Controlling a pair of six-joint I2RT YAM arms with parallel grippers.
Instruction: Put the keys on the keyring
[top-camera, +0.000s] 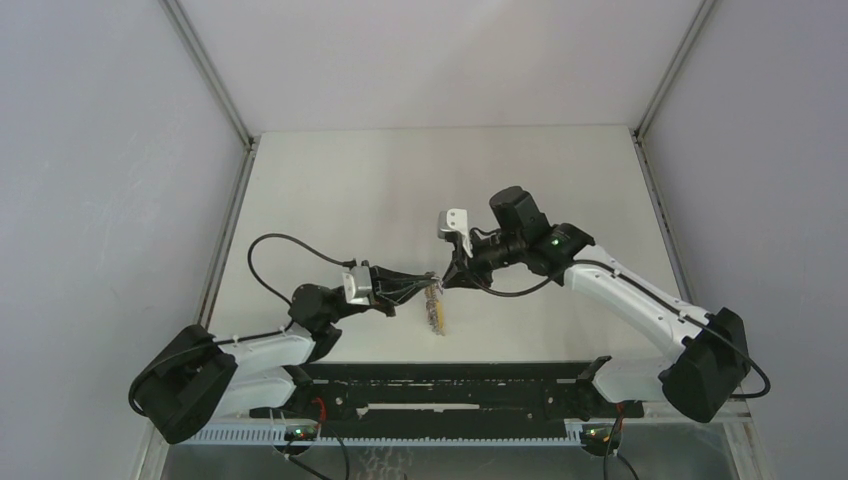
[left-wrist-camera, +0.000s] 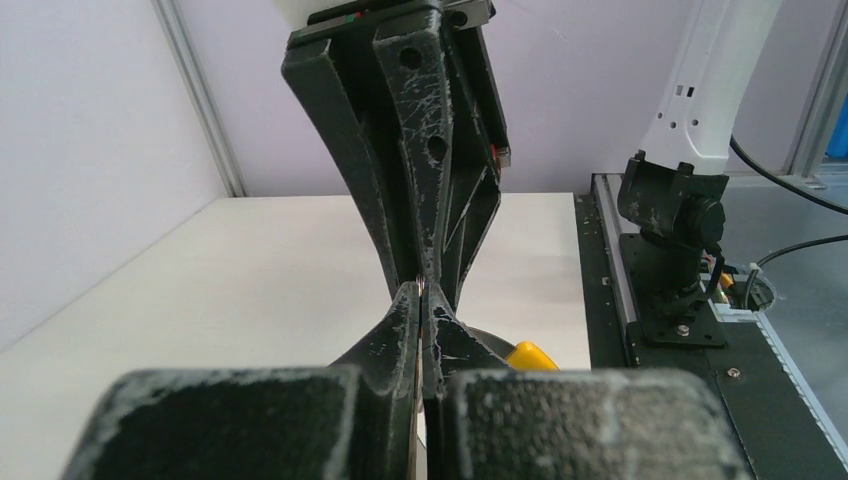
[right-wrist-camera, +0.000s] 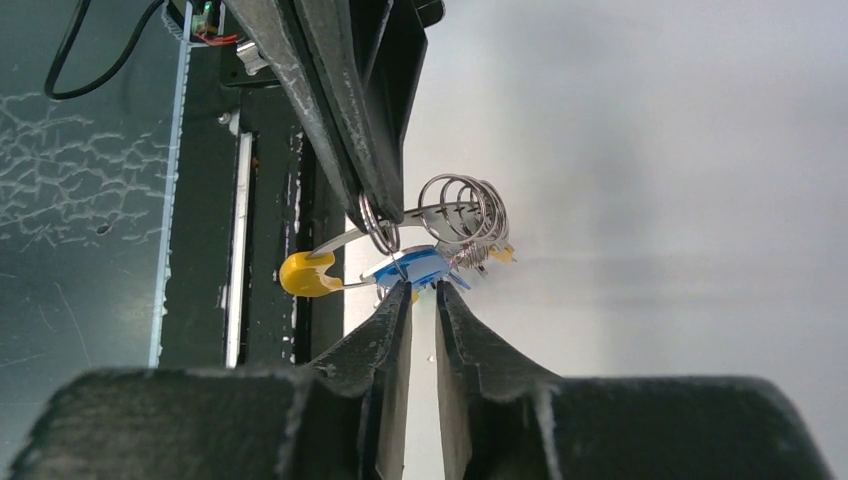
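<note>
My left end effector (left-wrist-camera: 421, 300) is clenched on a thin steel loop of the keyring (right-wrist-camera: 305, 273), which hangs above the tabletop (top-camera: 400, 180) at 6 o'clock from the tips. My right end effector (right-wrist-camera: 421, 292) is almost closed at the blue key (right-wrist-camera: 415, 267); whether it grips, I cannot tell. I should hold the springy wire steady and feed the small plastic-headed key slowly.

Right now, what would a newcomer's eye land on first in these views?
The two arms meet tip to tip over the table. The left end effector pinches the keyring, its coiled loops and yellow section dangling. The right end effector has its tips at a blue key beside the pinched ring.
</note>
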